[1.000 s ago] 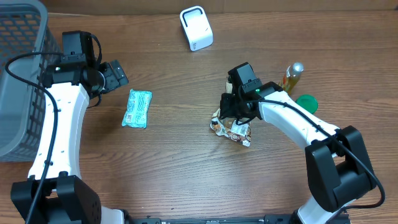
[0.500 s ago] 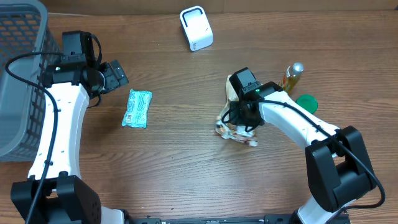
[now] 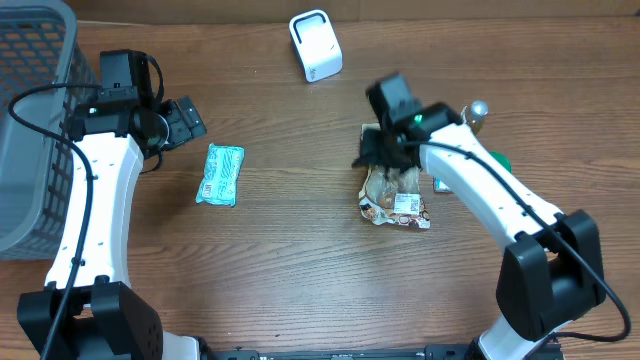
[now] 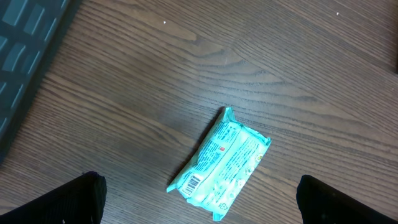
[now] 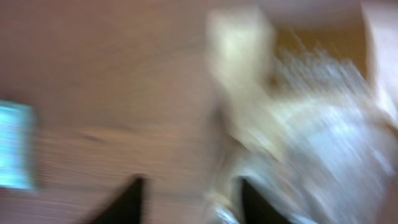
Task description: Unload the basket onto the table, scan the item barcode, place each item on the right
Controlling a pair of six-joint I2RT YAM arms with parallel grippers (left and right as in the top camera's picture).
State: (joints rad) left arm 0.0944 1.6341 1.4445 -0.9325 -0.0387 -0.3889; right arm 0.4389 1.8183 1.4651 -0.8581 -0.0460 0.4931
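A crumpled brown snack bag [image 3: 393, 197] lies on the table right of centre, a white label facing up. My right gripper [image 3: 374, 152] hovers just behind it, fingers apart with nothing between them. The right wrist view is badly blurred: two dark fingertips [image 5: 128, 200] stand apart over wood, with the bag [image 5: 311, 137] as a pale smear to their right. The white scanner [image 3: 315, 45] stands at the back centre. My left gripper [image 3: 188, 119] is wide open above a teal packet [image 3: 220, 175]. The left wrist view shows that packet [image 4: 227, 158] with a small barcode at its near end.
A grey mesh basket [image 3: 30, 120] fills the far left. A bottle of amber liquid [image 3: 471, 120] and a green lid [image 3: 493, 162] sit behind my right arm. The teal packet [image 5: 13, 146] appears at the left edge of the right wrist view.
My right gripper has opened and let go of the snack bag, then moved quickly toward the back. The bag now lies flatter and a little further right. The left arm has not moved.
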